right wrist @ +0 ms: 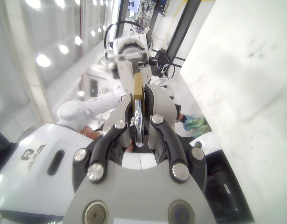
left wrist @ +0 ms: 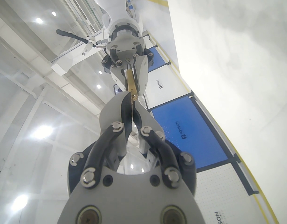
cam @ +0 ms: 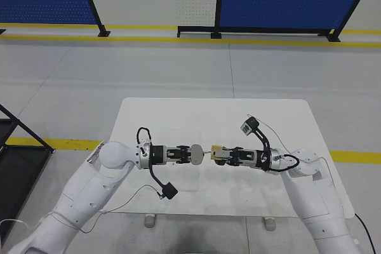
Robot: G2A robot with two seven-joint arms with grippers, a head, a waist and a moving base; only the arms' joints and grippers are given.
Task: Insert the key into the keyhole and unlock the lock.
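With my left gripper point(left wrist: 131, 104) pinching the key point(cam: 207, 153) nose-to-nose against the brass padlock point(right wrist: 138, 85) that my right gripper point(right wrist: 140, 94) clamps in mid-air over the white table point(cam: 178, 114), I judge I should hold blade and keyway in one line, press in gently, and twist only once seated.

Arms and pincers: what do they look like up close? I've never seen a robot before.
The left arm and right arm have smooth white rounded shells, each with a black cable looping outside near the wrist. The left pincer and right pincer match: grey metal base, black curved links with silver bolts, two pale grey fingers lined with black ribbed pads.
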